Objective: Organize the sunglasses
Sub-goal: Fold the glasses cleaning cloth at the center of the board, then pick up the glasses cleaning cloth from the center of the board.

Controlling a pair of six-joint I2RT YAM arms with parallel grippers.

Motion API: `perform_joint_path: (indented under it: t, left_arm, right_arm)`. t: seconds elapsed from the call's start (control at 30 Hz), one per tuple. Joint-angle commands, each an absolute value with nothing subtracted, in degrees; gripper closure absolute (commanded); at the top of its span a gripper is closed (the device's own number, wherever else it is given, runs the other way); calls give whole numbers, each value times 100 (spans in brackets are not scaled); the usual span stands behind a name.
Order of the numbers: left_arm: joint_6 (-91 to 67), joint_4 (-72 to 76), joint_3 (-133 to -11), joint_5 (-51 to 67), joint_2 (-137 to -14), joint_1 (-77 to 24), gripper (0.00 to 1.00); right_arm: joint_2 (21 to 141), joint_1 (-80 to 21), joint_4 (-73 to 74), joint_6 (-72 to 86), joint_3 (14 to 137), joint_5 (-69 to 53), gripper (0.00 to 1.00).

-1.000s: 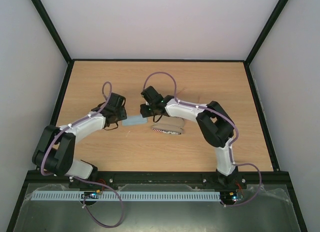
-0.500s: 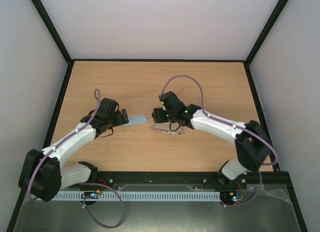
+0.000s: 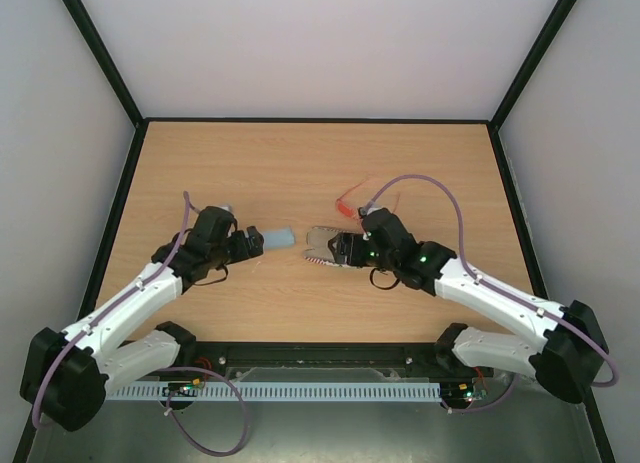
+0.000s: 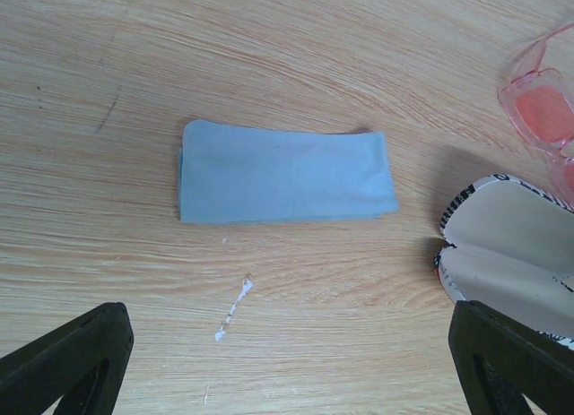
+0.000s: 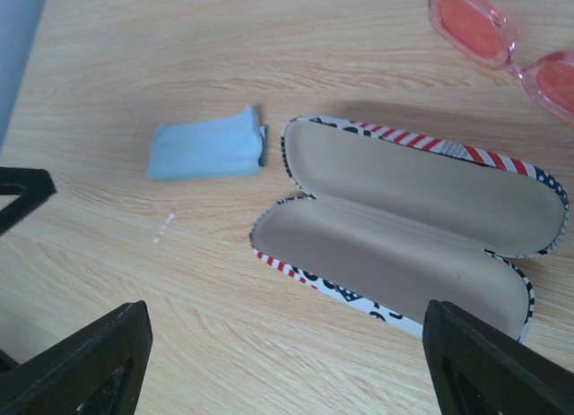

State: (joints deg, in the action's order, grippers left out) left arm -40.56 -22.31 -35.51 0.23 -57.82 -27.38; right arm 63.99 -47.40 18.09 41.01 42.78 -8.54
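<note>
Left gripper (image 4: 287, 343) first: fingers flung wide apart, one at each lower corner of its wrist view, nothing between them but bare wood and a small white scuff (image 4: 233, 309). Straight out at 12 o'clock from those fingers lies the light blue cloth (image 4: 285, 173), folded into a flat oblong, touched by nothing. Over to the right gripper (image 5: 282, 343): it too is spread wide and empty-handed, hanging just short of the flag-patterned case (image 5: 408, 227). That case lies open on the table (image 3: 300, 153), both beige-lined halves facing up, red and white stripes showing along the rim. And the sunglasses (image 5: 502, 38)? In the right wrist view they sit at 1 o'clock from the case, pink-red lenses down on the wood, near the case's far edge but apart from it. From overhead, the cloth is at 9 o'clock of the case, just beside it, and the sunglasses lie beyond it toward the far side of the table, clear of both grippers.
</note>
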Motion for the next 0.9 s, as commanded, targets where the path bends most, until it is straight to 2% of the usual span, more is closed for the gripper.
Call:
perform_joint_path:
  t: [0.0, 0.2, 0.3, 0.63, 0.8, 0.87]
  left_arm:
    - [-4207, -2491, -3630, 52, -5619, -2760, 1]
    - [-4176, -2363, -3771, -5, -5838, -2740, 1]
    - [-4175, -2181, -3823, 80, -5944, -2633, 1]
    - [-3831, -1710, -3827, 433, -6498, -2157, 1]
    - [-3774, -1503, -3614, 642, -6595, -1897, 1]
    - [-3731, -1479, -3638, 669, -6651, -1850, 1]
  right_arm:
    - [6307, -4781, 2032, 4254, 4575, -777, 18]
    - [7305, -4799, 1899, 4044, 5489, -1068, 37]
    - [7909, -4816, 1902, 3942, 5912, -1145, 42]
    - [9947, -5062, 2197, 3670, 7211, -1109, 45]
    - [10640, -5129, 2145, 3773, 7722, -1165, 56]
    - [10882, -5129, 2167, 3841, 7883, -1119, 57]
